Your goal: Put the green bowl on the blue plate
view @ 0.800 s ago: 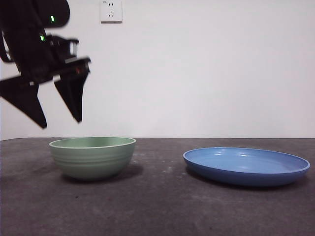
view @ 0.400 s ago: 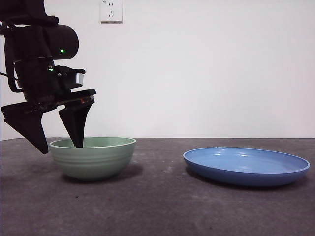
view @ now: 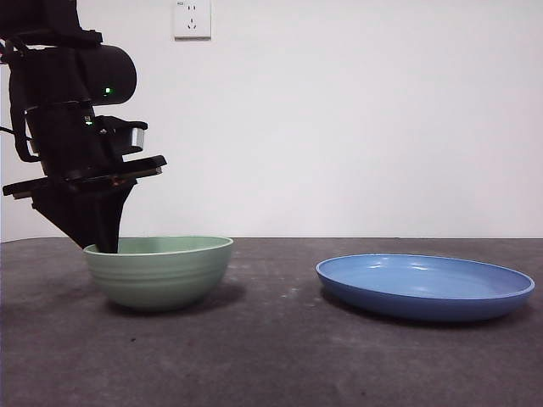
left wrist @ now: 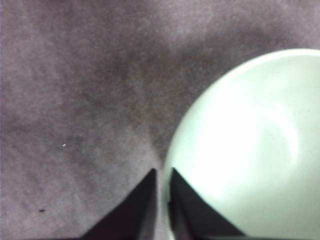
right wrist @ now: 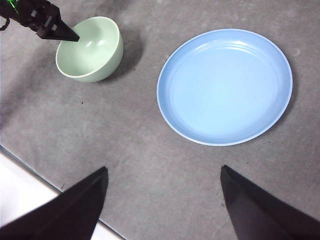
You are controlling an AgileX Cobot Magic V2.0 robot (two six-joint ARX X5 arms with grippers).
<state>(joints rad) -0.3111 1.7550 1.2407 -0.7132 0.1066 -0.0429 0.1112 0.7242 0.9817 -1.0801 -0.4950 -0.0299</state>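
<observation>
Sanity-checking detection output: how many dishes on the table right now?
2. The green bowl sits on the table with the left gripper shut on its rim. The blue plate lies apart from it, nothing on it. Nothing suggests hidden ones.

L gripper (left wrist: 162,175) jaws nearly shut, pinching rim of green bowl (left wrist: 250,150) w/ one jaw inside and one outside, pale bowl interior filling much of view, dark grey table (left wrist: 75,90) beside it.

Green bowl (view: 159,270) left of blue plate (view: 424,286), well apart on table (view: 271,356).
</observation>
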